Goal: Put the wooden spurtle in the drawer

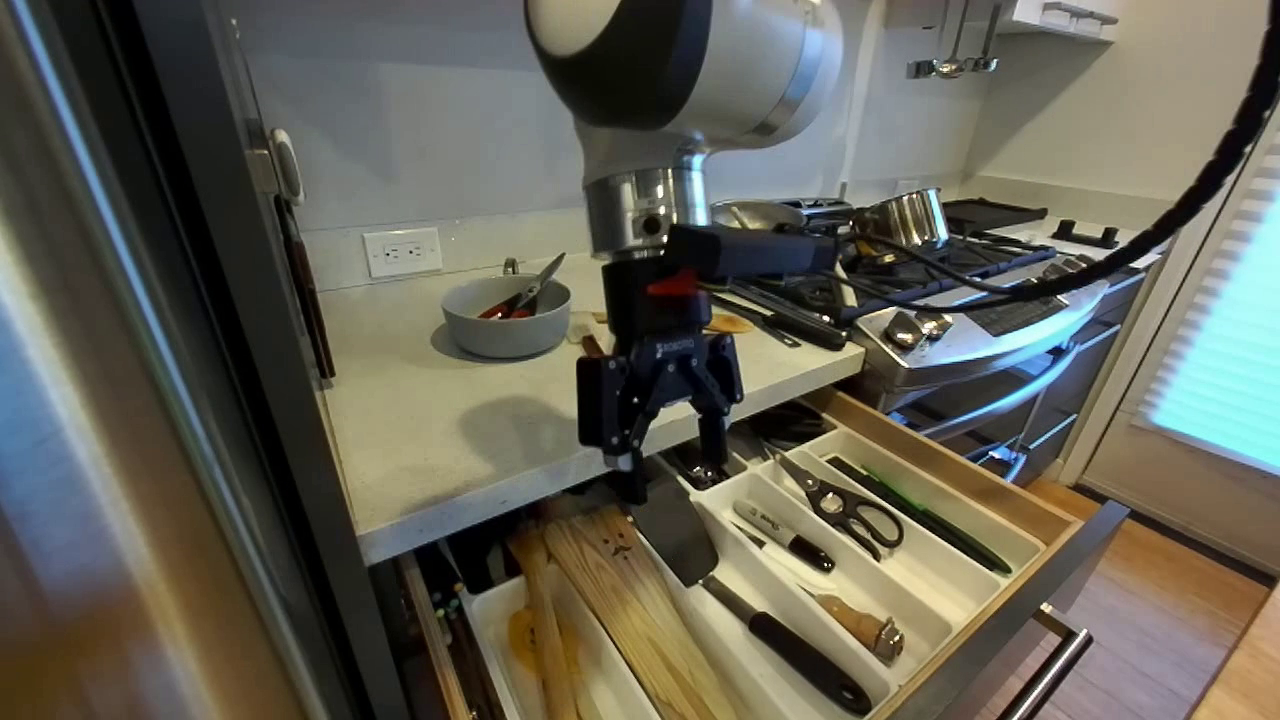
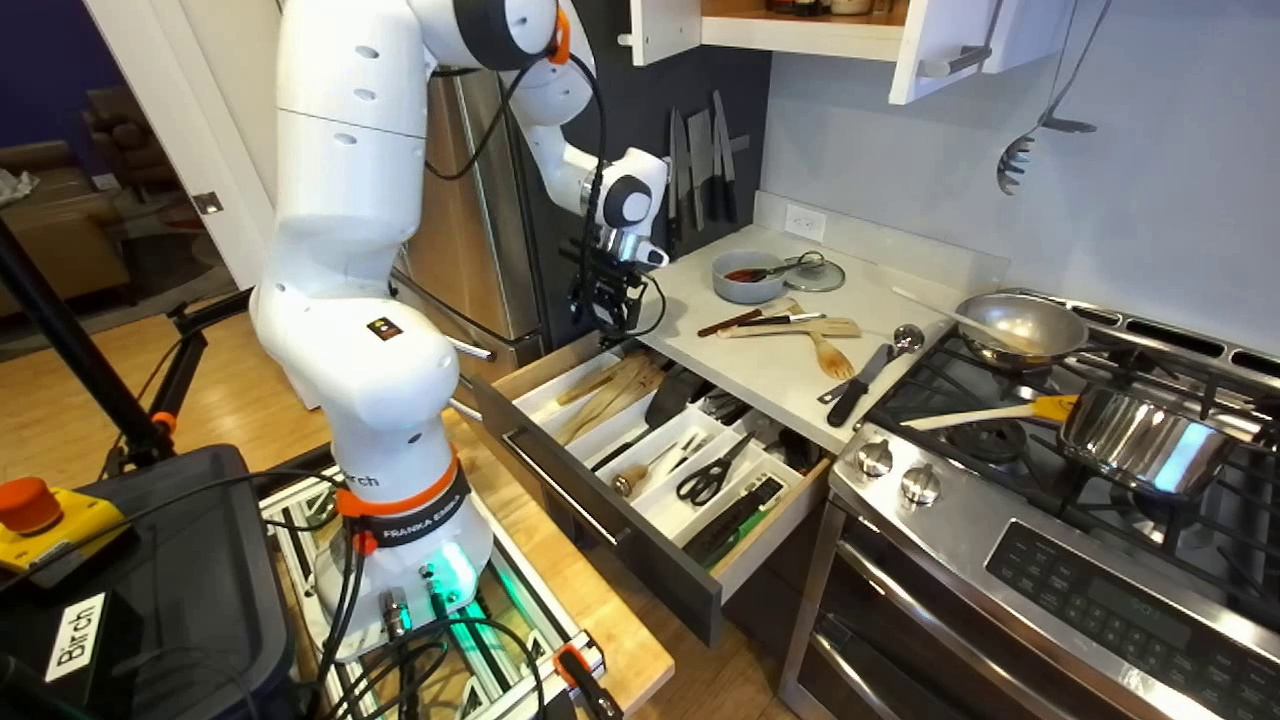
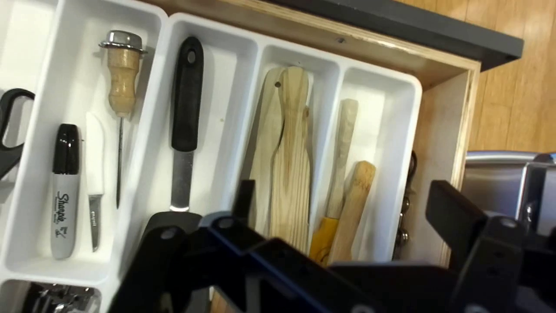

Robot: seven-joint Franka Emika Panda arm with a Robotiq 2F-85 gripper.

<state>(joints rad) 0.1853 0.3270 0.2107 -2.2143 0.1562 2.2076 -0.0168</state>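
My gripper (image 1: 670, 475) is open above the pulled-out drawer (image 1: 1055, 585), near the counter's front edge, with nothing between its fingers. In an exterior view the gripper (image 2: 615, 322) hangs over the back of the drawer (image 2: 670, 580). In the wrist view its fingers (image 3: 343, 204) spread above compartments of pale wooden utensils (image 3: 291, 191). A slim, flat, pale tan utensil fitting the wooden spurtle (image 2: 830, 327) lies on the counter beside a dark brown utensil (image 2: 722, 324). A similar tan stick (image 3: 352, 204) rests in the drawer's end compartment; I cannot tell for certain which is the spurtle.
A grey bowl (image 1: 507, 320) with scissors stands on the counter (image 1: 420, 430). A wooden spoon (image 2: 828, 355) and black-handled tools lie near the stove (image 2: 1000, 560). The drawer also holds a black-handled turner (image 3: 187, 95), a marker (image 3: 65, 191) and scissors (image 1: 850, 515). A fridge stands alongside.
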